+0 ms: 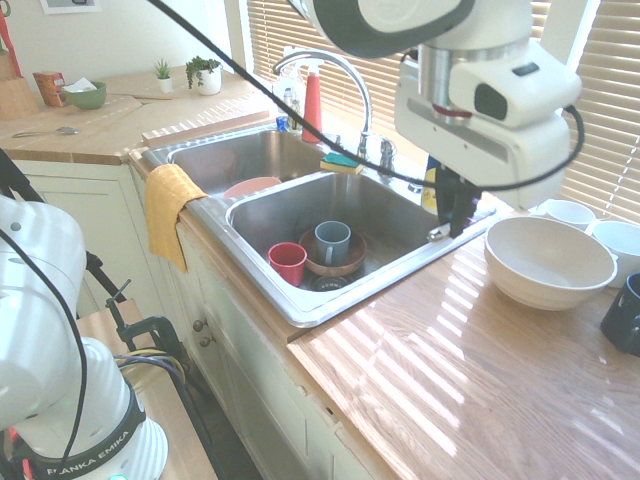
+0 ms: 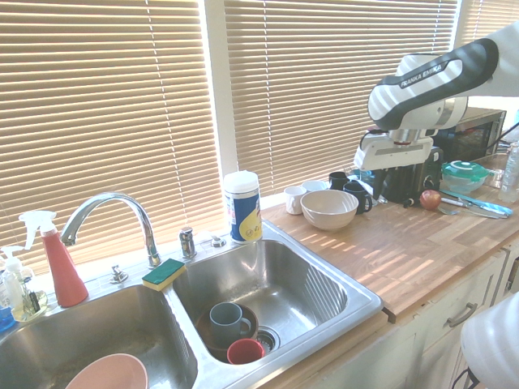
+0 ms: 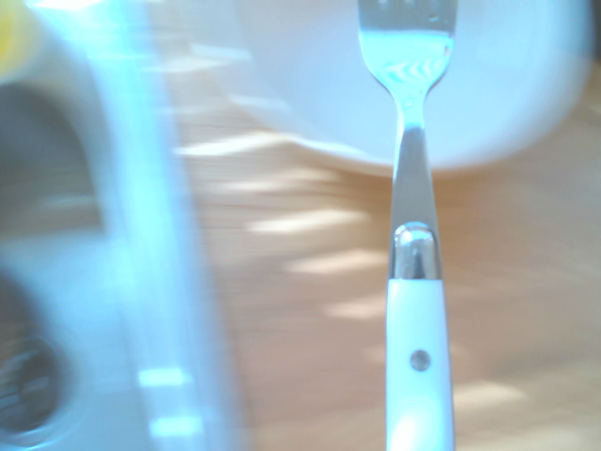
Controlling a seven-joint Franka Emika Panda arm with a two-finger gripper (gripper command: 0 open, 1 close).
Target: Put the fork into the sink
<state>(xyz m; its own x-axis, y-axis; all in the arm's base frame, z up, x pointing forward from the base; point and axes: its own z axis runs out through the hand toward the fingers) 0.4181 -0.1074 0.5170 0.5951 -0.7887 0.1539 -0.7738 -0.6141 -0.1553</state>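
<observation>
First exterior view, left to right. Upper left: a spoon [image 1: 45,131] lies on the wooden counter [image 1: 480,370], with a green bowl [image 1: 86,96] and two small potted plants [image 1: 203,73] behind it. A yellow cloth [image 1: 168,208] hangs over the left front corner of the sink [image 1: 300,300]. The left basin holds a pink dish [image 1: 251,186]. The right basin, at centre, holds a red cup [image 1: 288,263] and a blue-grey mug [image 1: 332,241] standing in a brown bowl [image 1: 348,262]. A red spray bottle [image 1: 312,103], the faucet [image 1: 340,85] and a sponge [image 1: 341,163] stand along the back rim. Right of centre, the gripper [image 1: 452,215] hangs above the sink's right rim, pointing down, its fingers clenched on the fork [image 1: 438,232]; only a short silver end shows below the dark fingers. At right, a white bowl [image 1: 548,262] rests on the counter, with smaller white cups [image 1: 570,213] and a dark mug [image 1: 626,315] beside it.

Second exterior view. The gripper [image 2: 397,174] is at the upper right, above the counter, well right of the sink [image 2: 357,304] and just right of the white bowl [image 2: 328,209]; the fork cannot be made out here.

Wrist view. The fork [image 3: 415,282] runs up from the bottom edge, right of centre: white handle below, silver tines above, over the blurred white bowl [image 3: 310,85] and counter.
</observation>
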